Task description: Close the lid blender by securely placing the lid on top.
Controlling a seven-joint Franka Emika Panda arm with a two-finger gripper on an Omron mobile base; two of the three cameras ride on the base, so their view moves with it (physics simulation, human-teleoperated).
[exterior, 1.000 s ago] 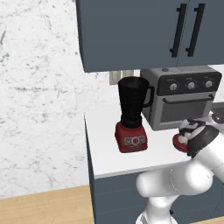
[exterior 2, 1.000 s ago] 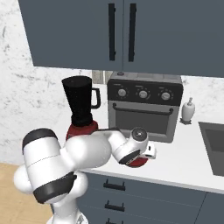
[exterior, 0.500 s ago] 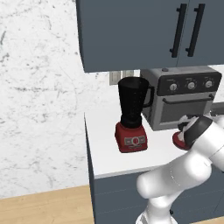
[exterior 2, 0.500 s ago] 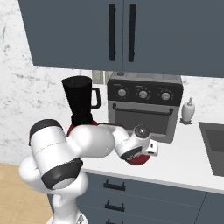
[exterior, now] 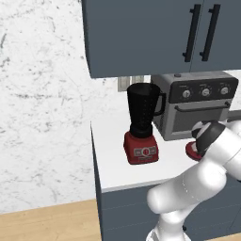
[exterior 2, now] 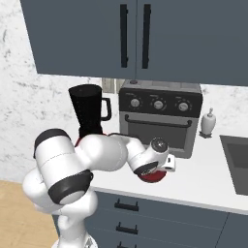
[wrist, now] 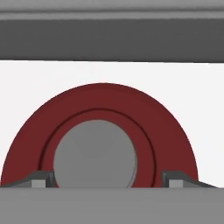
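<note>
Hand view puts the lid (wrist: 100,144) right under me: a red disc lying flat on the white counter (wrist: 39,78), its pale grey knob (wrist: 94,155) facing straight up at the camera. Being round, it has no long axis in the plane to line up with; its only axis is the vertical one through the knob, and that stands upright, so I judge it ready to be taken from above. My gripper (wrist: 107,180) has its two fingertips (wrist: 41,179) spread wide, one on each side of the knob and apart from it, so nothing is held yet. From the right base view I see the lid (exterior 2: 154,177) as a red sliver under the hand, on the counter just in front of the toaster oven (exterior 2: 160,116). From the left base view it peeks out (exterior: 192,150) beside the wrist, well to the right of the blender (exterior: 142,123). The blender stands upright on its red base, handle toward the oven, and its jar top is open. So as I read it, the task is barely begun: the reach to the lid is done, while the grasp, the lift, the carry across to the jar and the seating on top are all left.
</note>
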